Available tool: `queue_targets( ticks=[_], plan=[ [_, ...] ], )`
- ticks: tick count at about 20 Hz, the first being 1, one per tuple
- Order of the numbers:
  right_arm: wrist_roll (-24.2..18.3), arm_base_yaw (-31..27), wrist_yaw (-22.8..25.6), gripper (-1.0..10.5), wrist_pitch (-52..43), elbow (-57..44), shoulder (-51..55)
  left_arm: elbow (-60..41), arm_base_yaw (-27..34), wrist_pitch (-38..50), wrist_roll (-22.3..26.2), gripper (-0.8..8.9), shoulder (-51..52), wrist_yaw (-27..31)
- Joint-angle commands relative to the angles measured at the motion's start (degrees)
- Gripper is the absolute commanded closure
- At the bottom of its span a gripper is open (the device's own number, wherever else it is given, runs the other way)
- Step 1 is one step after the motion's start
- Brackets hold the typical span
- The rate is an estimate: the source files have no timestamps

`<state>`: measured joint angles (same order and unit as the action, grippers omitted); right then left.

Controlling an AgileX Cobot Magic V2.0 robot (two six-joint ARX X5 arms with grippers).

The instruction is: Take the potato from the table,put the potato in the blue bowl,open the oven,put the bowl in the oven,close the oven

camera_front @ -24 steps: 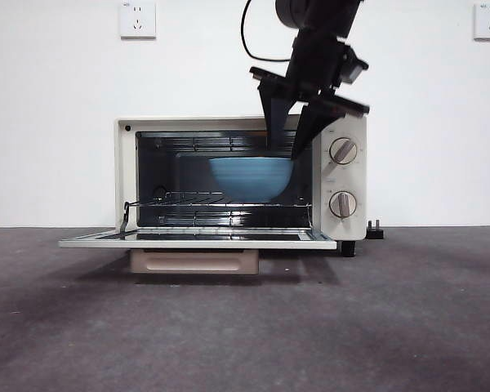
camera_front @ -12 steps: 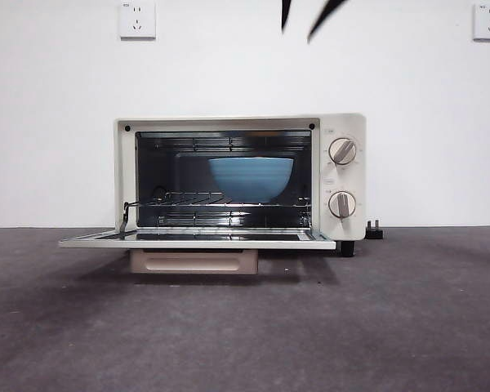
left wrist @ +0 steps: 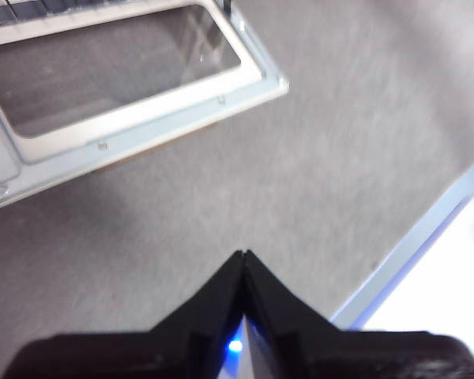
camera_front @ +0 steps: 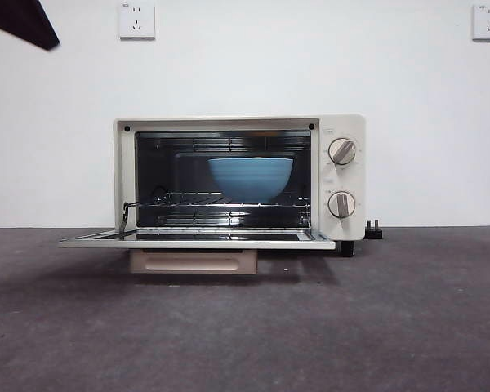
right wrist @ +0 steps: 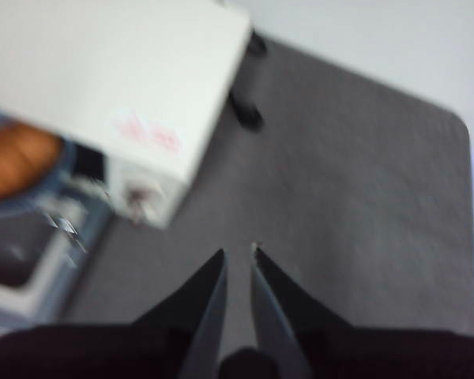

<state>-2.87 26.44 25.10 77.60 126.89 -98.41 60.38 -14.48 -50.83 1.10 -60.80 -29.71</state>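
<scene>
Left end effector (left wrist: 242, 257) pressed together, right end effector (right wrist: 238, 253) seemingly slightly parted, ridged blue bowl (camera_front: 251, 177) inside boxy oven (camera_front: 343, 175)

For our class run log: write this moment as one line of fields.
bowl: blue bowl on oven rack, potato inside | door: open, flat | left tool: shut, above table | right tool: slightly open, empty | pending: close door

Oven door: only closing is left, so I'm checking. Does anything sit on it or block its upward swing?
Nothing visible does. The oven door lies flat and bare; the blue bowl sits back on the rack, and both grippers are clear.
</scene>
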Motion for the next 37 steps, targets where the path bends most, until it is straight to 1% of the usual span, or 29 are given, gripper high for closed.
queue_targets(
  ticks=[1,2,3,5,6,7,8,10,12,14,17,18,21,25,28,31,37],
  plan=[
    [-2.97,-3.58,0.2,8.9,1.09,-7.85,3.78,-1.38,4.7,2.16,1.29,8.22,-4.9,-5.6],
    [-4.72,-6.4,-0.52,8.9,-0.46,-11.02,5.86,-1.86,6.67,3.74,1.25,8.22,-7.45,-7.65],
    [-5.27,-8.94,-3.04,8.9,-2.71,-13.49,7.67,-2.32,8.15,4.81,0.83,8.22,-9.53,-8.96],
    [-6.36,-16.44,-13.86,8.9,-7.5,-18.73,12.11,-4.22,10.54,7.5,0.28,8.22,-14.21,-11.47],
    [-6.54,-20.0,-17.66,8.9,-9.07,-21.07,14.27,-5.2,10.97,8.72,-0.57,8.22,-16.44,-11.85],
    [-6.49,-22.77,-20.22,8.9,-10.21,-23.32,16.31,-6.27,11.34,10.32,-1.2,8.22,-18.43,-11.98],
    [-6.51,-25.09,-21.53,8.9,-10.86,-25.62,18.58,-7.37,11.93,12.2,-1.92,8.22,-20.52,-12.35],
    [-6.49,-28.3,-21.77,8.9,-13.42,-31.04,23.39,-8.94,12.83,15.56,-3.91,8.22,-24.79,-12.35],
    [-6.38,-30.03,-21.75,8.9,-15.72,-36.83,28.55,-9.2,13.2,17.99,-6.19,8.22,-29.16,-12.35],
    [-6.29,-30.29,-22.03,8.9,-17.97,-42.27,33.97,-9.2,13.9,20.74,-8.35,8.22,-32.68,-12.44],
    [-5.84,-30.21,-25.24,8.9,-19.17,-48.02,41.13,-9.2,15.1,23.52,-10.99,8.22,-36.15,-12.66],
    [-5.31,-30.21,-25.4,8.9,-19.26,-49.33,43.25,-9.2,15.54,23.91,-11.32,8.22,-36.83,-12.59],
    [-3.89,-30.21,-25.49,8.9,-18.45,-51.23,48.24,-9.2,16.94,26.38,-13.64,8.22,-37.81,-12.44],
    [-2.1,-30.21,-28.94,8.9,-16.63,-51.8,51.15,-9.2,18.6,31.15,-19.17,8.22,-37.92,-12.72],
    [-1.81,-30.21,-29.05,8.9,-15.56,-51.8,51.43,-9.2,18.69,32.35,-19.54,8.22,-37.94,-12.7],
    [-1.62,-30.21,-29.59,8.9,-15.72,-51.8,51.41,-9.2,18.51,34.56,-21.92,8.22,-37.94,-12.74],
    [-1.57,-30.21,-29.83,8.9,-15.67,-51.8,51.41,-9.2,17.03,36.11,-23.26,8.22,-38.03,-14.32]
  ],
)
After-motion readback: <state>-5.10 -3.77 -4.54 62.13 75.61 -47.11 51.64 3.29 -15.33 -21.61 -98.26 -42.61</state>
